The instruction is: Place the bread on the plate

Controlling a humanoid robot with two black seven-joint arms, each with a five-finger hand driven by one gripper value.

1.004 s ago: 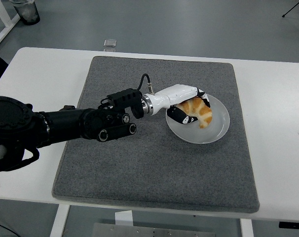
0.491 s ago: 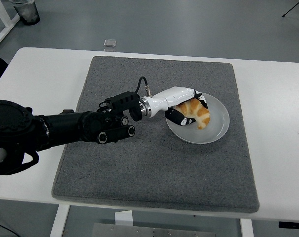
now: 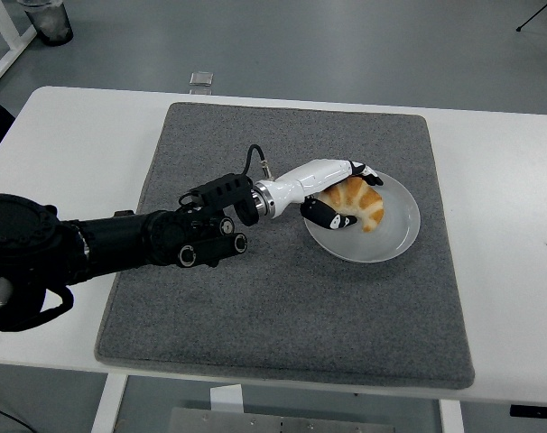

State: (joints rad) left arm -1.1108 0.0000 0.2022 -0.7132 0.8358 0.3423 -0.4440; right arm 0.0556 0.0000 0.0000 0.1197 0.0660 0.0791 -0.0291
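1. Left hand [image 3: 338,197], white-shelled with black fingers, reaches in from the left edge across the grey mat [image 3: 282,298] and sits over the far-left part of the plate [image 3: 402,236]. From the head view, the only one I have, I read its fingers as loosely curled around the bread [image 3: 356,202], cupping it from the left and from above. Whether they press on it or just rest against it I cannot tell.

2. Bread, a golden crescent-shaped piece, lies inside the plate's rim, on the left half of the dish. I judge it to be resting on the plate surface and not hanging above it, though the hand hides the underside.

3. The relation I care about: the bread lies directly to the right of my palm, touching the fingers, with its long axis running roughly from upper-left to lower-right across the plate, its far tip pointing toward the plate's centre. Pulling out means going back left along the forearm line, away from that axis.

4. The right arm is not in view, so the left hand alone is working.

5. My judgement is that the placing is nearly done; the fingers are already spreading, and what remains is drawing away without dragging the bread off the rim.
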